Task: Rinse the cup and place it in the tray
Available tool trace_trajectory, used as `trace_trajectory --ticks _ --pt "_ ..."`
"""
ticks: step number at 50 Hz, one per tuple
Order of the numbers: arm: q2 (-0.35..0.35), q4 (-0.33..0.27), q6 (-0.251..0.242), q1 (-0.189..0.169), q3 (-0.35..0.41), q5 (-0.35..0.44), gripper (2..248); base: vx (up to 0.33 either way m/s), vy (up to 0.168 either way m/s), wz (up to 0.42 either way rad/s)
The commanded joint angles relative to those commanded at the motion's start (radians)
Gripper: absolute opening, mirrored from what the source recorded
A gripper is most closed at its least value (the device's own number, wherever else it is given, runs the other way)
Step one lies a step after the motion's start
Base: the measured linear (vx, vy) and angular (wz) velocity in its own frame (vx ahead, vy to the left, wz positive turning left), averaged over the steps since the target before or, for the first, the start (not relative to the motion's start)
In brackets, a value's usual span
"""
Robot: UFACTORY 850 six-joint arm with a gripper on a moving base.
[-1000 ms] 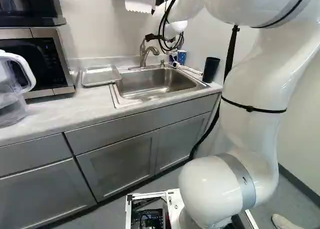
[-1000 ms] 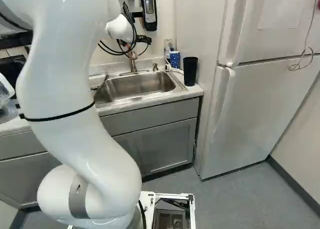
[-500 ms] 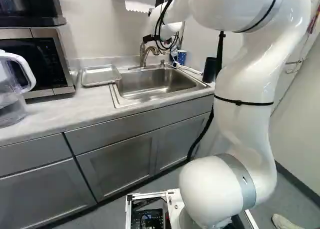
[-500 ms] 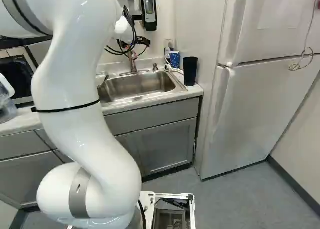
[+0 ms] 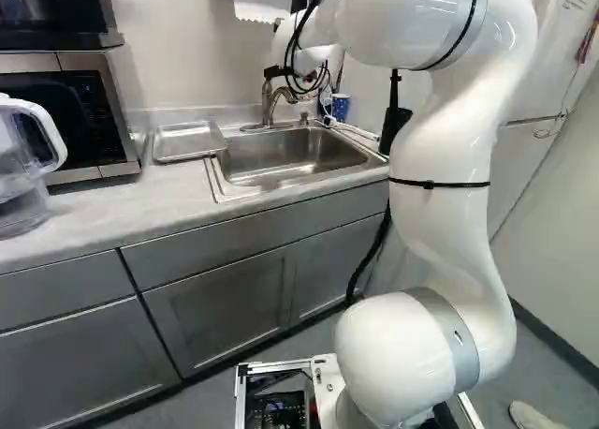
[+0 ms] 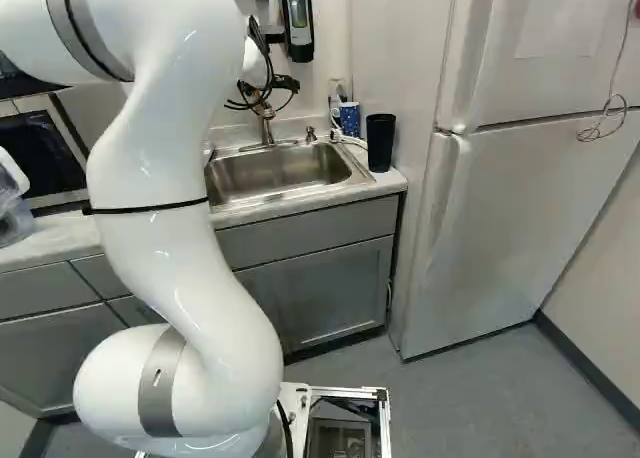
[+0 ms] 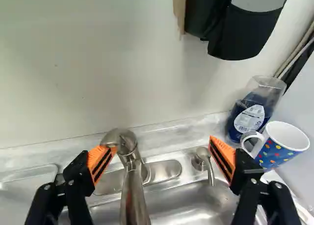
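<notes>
In the left base view, you had a microwave (image 5: pixel 108 134) at upper left, a clear pitcher (image 5: pixel 21 185) at the left edge, partly overlapping it, and grey cabinets (image 5: pixel 220 312) at lower left. In the right base view, a wall dispenser (image 6: pixel 298 18) was located at top centre; a refrigerator (image 6: pixel 520 198) occupied the right.

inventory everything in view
Steel sink: 1, silver, in pale counter.
Flat steel tray: 1, silver, beside sink.
Curved faucet: 1, silver, behind sink.
Soap pump: 1, silver, beside faucet.
Dotted mug: 1, blue, by sink.
Bottle: 1, blue, behind mug.
Tumbler: 1, black, near mug.
Microwave: 1, silver, on counter.
Pitcher: 1, clear, by microwave.
Boxy appliance: 1, black, above microwave.
Wall dispenser: 1, black, above sink.
Fridge: 1, white, beside counter.
Cabinets: several, gray, under counter.
Arm: 1, white, toward sink.
Gripper: 1, black, open, near faucet.
</notes>
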Motion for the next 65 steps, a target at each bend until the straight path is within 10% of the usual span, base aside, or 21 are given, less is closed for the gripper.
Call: trace_trajectory --ticks 65 --pt "0.003 0.000 0.000 -0.011 0.003 0.080 247 0.000 0.000 0.000"
